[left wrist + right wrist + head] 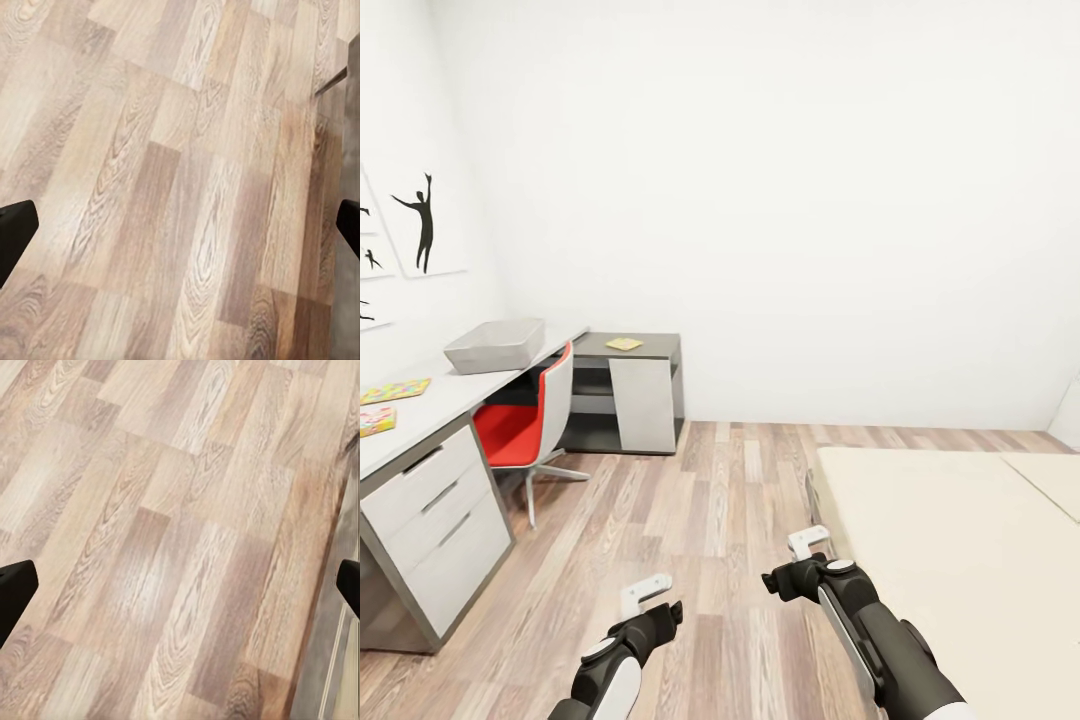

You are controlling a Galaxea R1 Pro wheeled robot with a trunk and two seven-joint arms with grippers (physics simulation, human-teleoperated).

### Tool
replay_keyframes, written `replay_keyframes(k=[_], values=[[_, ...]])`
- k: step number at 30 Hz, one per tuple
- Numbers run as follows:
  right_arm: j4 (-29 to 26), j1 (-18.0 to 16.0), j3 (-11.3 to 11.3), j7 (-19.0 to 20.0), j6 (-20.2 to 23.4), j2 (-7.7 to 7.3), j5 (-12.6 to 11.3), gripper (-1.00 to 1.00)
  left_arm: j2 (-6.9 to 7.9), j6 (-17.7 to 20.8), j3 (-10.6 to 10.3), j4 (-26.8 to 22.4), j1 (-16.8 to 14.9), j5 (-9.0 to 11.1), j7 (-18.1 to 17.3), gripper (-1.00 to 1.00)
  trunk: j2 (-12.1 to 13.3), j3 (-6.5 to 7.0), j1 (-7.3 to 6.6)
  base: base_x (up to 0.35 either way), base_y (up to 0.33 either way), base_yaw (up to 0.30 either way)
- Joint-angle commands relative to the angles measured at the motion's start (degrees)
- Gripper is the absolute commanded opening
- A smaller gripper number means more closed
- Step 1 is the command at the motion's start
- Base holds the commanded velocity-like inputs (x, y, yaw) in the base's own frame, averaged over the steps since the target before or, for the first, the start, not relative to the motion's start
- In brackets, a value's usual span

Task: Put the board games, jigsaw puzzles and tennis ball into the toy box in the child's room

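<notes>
well, the biggest thing here is the wood floor [700, 520], pale planks running away toward the far wall. at the right lies the bed [960, 560], cream and flat on top, its long side running away from the robot. along the left wall stands the long white table [450, 395] with grey drawers [445, 520] under it, and a red chair [525, 425] tucked against it. a lower dark desk [635, 385] meets it in the corner.

the toy box [495, 345] sits on the table toward its far end, a shallow grey tray with sloped walls, open at the top, its long axis lying along the table. nearer the robot on the same top are two flat colourful pieces: a yellow-green one [395, 390] lying roughly along the table, and a pink-edged one [375, 420] cut by the picture's edge; whether each is game or puzzle i cannot tell. a small yellow flat square [624, 344] rests on the dark desk.

the left gripper [650, 600] and right gripper [805, 555] hang low over the floor, both spread wide with nothing between the fingers, as the wrist views show dark fingertips [15, 232] far apart over bare planks.
</notes>
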Motion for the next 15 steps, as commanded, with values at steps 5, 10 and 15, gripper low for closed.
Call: replay_keyframes(k=[5, 10, 15], values=[[-0.05, -0.04, -0.01, 0.17, 0.27, 0.00, 0.02, 1.00, 0.01, 0.09, -0.06, -0.08, -0.05, 0.55, 0.54, 1.00, -0.04, -0.07, 0.00, 0.000, -0.051, -0.077], [-0.07, -0.04, 0.00, 0.18, 0.27, 0.00, 0.01, 1.00, 0.01, 0.09, -0.05, -0.08, -0.04, 0.54, 0.56, 1.00, -0.04, -0.07, 0.00, 0.000, -0.024, -0.093], [-0.09, -0.04, 0.01, 0.18, 0.27, 0.00, 0.00, 1.00, 0.01, 0.09, 0.00, -0.08, -0.05, 0.53, 0.53, 1.00, -0.04, -0.07, 0.00, 0.000, -0.012, -0.047]])
